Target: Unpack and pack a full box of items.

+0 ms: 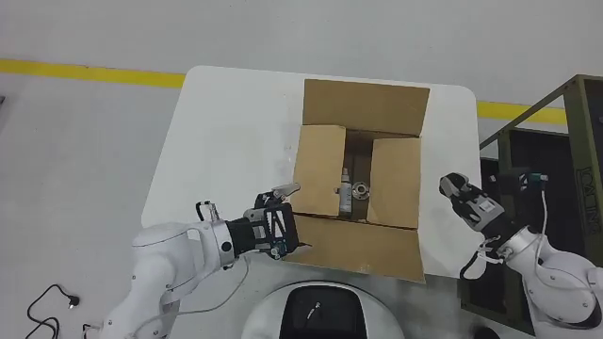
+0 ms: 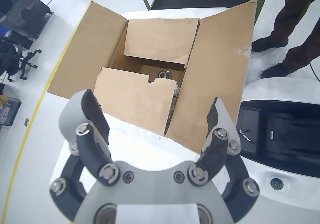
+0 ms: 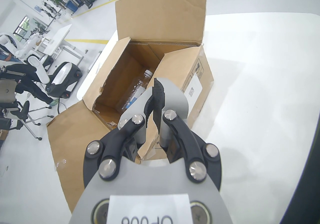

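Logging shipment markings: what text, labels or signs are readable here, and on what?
White label on the cardboard box side: too small to read.
Handling mark above it: a symbol, no legible words.
Label on the bottle: blurred.
Sticker on the right hand's mount: upside down, cut off at the edge.

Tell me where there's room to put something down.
Widest bare patch: the table left of the box, ahead of the left pincer. Right of the box, only a thin strip. The near flap crowds the front.
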`<state>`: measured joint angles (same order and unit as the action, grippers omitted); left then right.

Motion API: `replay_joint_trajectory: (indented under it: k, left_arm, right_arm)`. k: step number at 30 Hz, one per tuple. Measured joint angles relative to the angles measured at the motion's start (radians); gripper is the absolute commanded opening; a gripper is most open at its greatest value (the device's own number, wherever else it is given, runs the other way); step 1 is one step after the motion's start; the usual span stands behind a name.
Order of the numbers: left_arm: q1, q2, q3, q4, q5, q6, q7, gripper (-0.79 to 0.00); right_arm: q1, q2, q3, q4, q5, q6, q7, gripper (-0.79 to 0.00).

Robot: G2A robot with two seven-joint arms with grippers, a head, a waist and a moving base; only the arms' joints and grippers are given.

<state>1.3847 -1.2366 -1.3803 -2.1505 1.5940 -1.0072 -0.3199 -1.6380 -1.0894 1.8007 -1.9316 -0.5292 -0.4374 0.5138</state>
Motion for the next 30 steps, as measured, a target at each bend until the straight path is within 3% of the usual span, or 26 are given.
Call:
replay_joint_trajectory:
  k: [3, 8, 20, 24, 30]
  left_arm:
    - [0.0, 0.005, -0.003, -0.009, 0.004, 0.005, 0.052, 0.0]
    - [0.019, 0.038, -0.011, -0.033, 0.087, -0.005, 0.122, 0.0]
    - [0.12, 0.186, 0.046, -0.047, 0.375, -0.005, 0.333, 0.0]
    - [0.116, 0.201, 0.048, -0.021, 0.417, 0.007, 0.374, 0.0]
    - [0.111, 0.201, 0.085, 0.022, 0.456, 0.111, 0.383, 0.0]
  right_arm:
    - [-0.007, 0.001, -0.002, -0.006, -0.004, 0.003, -0.001, -0.785]
    - [-0.019, 0.002, 0.0, -0.005, -0.003, 0.005, -0.006, -0.785]
    - [-0.041, 0.006, 0.01, -0.005, -0.002, 0.004, -0.015, -0.785]
    - [-0.045, 0.008, 0.018, -0.007, 0.003, -0.001, -0.014, -0.785]
    - [-0.054, 0.011, 0.03, -0.011, 0.006, -0.006, -0.013, -0.785]
